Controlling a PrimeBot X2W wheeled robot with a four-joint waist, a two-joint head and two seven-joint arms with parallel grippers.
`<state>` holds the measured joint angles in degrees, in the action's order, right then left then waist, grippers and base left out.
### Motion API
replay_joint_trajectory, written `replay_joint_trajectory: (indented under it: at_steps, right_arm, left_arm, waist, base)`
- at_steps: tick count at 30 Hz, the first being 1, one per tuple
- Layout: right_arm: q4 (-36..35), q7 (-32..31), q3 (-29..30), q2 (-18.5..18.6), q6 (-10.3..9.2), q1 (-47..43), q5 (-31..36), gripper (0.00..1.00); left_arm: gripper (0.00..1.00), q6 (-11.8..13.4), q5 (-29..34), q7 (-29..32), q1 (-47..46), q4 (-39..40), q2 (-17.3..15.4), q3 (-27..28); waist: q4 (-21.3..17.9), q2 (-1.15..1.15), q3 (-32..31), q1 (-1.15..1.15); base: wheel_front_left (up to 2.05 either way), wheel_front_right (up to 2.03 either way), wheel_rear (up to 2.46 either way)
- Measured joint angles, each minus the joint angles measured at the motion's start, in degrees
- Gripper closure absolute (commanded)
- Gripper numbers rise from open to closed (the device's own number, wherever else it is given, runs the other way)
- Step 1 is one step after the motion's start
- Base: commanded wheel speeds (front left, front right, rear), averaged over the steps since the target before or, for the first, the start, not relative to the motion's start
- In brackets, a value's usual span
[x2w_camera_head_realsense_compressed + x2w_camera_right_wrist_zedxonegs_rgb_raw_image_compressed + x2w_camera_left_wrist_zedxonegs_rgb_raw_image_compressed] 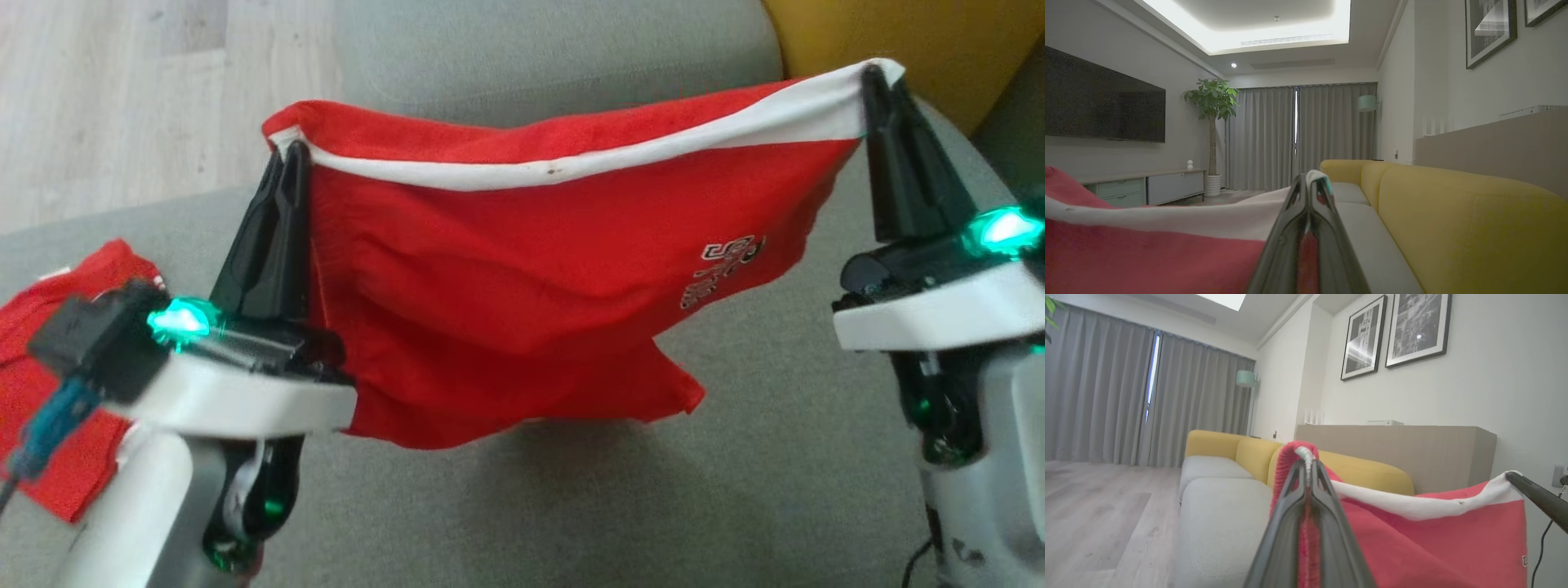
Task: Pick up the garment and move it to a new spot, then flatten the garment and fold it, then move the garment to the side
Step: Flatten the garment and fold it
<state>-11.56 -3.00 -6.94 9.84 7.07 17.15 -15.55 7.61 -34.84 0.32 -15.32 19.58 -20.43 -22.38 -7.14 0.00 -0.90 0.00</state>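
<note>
Red fabric hangs stretched between your two grippers: the garment (531, 302) is held up over the grey seat cushion (735, 490), its white band (571, 167) forming the top edge from one set of fingertips to the other. Your left gripper (294, 155) has one end of that band and your right gripper (873, 77) the other. The rest sags below and between them, hanging lower near the left gripper than near the right.

Both pairs of jaws are pressed together on the fabric. In the left wrist view you see red material and white trim pinched between the dark fingers (1333, 531); in the right wrist view the band's end pokes out past the closed tips.

A white printed mark (727, 269) sits nearer your right gripper, too small to read. On the outer side of your left gripper a second red cloth (49, 343) lies on the cushion, partly behind the wrist and cut off at the picture's edge. You cannot tell whether the garment's lowest corner touches the cushion.
</note>
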Motion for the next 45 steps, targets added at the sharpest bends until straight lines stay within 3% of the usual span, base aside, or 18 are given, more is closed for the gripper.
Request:
replay_joint_trajectory:
  at_steps: [5, 12, 15, 23, 30, 35, 45]
  right_arm:
    - [7.9, -1.1, -1.3, 0.9, 0.00, 6.7, -0.4, 1.00]
    - [27.2, 2.4, -2.6, 2.4, 0.00, 30.6, -2.1, 1.00]
    - [35.8, 7.3, -3.1, 2.6, 0.00, 41.0, -1.3, 1.00]
    - [50.3, 16.6, -1.9, 2.7, 0.04, 54.2, 1.2, 1.00]
    - [59.6, 17.2, -7.2, 2.8, 0.04, 48.2, -3.7, 1.00]
    - [63.3, 12.1, -14.5, 5.2, 0.04, 40.0, -10.0, 1.00]
    - [54.7, 1.5, -28.8, 15.6, 0.04, 27.1, -22.8, 1.00]
  left_arm:
    - [1.00, -3.3, -2.7, 3.0, -7.5, -7.5, 0.1, -0.2]
    - [1.00, -9.9, -3.8, 3.9, -31.8, -27.4, 2.4, 0.1]
    - [1.00, -11.9, -3.3, 1.1, -42.3, -36.0, 4.3, 0.3]
    - [1.00, -14.6, -1.9, -8.9, -57.8, -50.4, 6.8, 0.2]
    - [1.00, -14.8, -4.8, -13.1, -51.7, -57.0, 8.9, -5.3]
    - [1.00, -15.2, -9.1, -13.8, -40.9, -57.3, 8.8, -11.0]
    - [1.00, -15.2, -12.7, -14.5, -21.0, -51.9, 5.2, -19.7]
  waist:
    - [-0.5, 0.00, 3.3, 0.00]
    - [-0.8, 0.00, 12.3, 0.03]
    - [-0.9, 0.00, 16.4, 0.04]
    - [-0.9, -0.01, 22.3, 0.03]
    - [0.8, -0.01, 22.7, 0.01]
    - [1.8, -0.01, 21.7, 0.01]
    - [3.5, 0.00, 16.2, -0.01]
  base:
    - [0.00, 0.00, 0.00]
    - [0.00, 0.00, 0.00]
    - [0.00, 0.00, 0.00]
    - [0.00, 0.00, 0.00]
    - [0.00, 0.00, 0.00]
    - [0.00, 0.00, 0.00]
    - [0.00, 0.00, 0.00]
